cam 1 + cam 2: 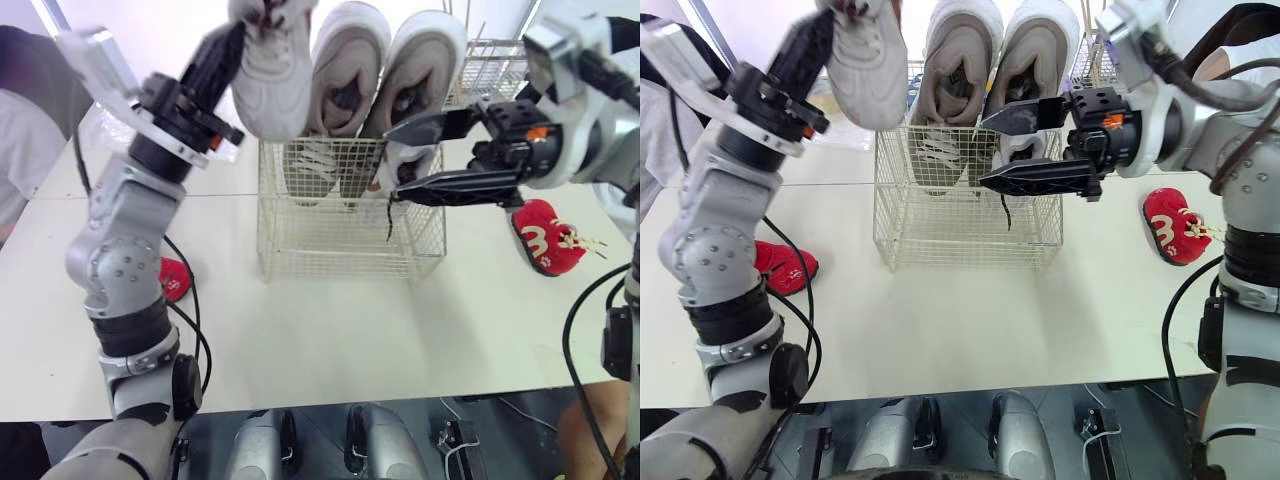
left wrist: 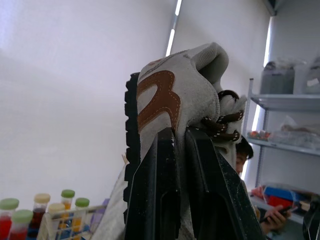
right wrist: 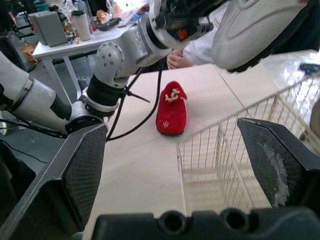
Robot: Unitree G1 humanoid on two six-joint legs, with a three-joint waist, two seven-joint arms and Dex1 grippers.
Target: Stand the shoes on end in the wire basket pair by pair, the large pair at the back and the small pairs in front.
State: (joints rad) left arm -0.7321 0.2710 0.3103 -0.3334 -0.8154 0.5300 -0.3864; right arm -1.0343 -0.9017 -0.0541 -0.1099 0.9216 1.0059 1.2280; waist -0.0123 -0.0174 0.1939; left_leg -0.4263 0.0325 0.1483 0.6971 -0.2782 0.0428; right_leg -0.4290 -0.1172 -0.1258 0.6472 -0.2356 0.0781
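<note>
A bare white table [image 1: 330, 340] spans the lower half of the head view. At lower left a small red slipper [image 1: 785, 268] lies on it, partly behind the left arm. Its match, a second red slipper [image 1: 548, 238], lies at centre right. The wire basket [image 1: 330, 235] stands in the middle of the frame. The right gripper [image 1: 392, 162] hangs just before its right front corner, fingers spread wide with nothing between them. Two large pale shoes [image 1: 345, 75] stand on end, side by side, in the back of the basket, their tops rising above the rim.

At upper left the left gripper [image 1: 225, 50] is clamped on a grey shoe [image 1: 272, 80] with brown trim and a black sole, held in the air above the basket's left edge.

Behind, at upper right, stands another wire rack [image 1: 490, 70]. The left wrist view shows a plain white wall, a rack of capped tubes [image 2: 30, 215] at lower left, and shelving [image 2: 285, 105] at right with a person [image 2: 272, 215] below it.
</note>
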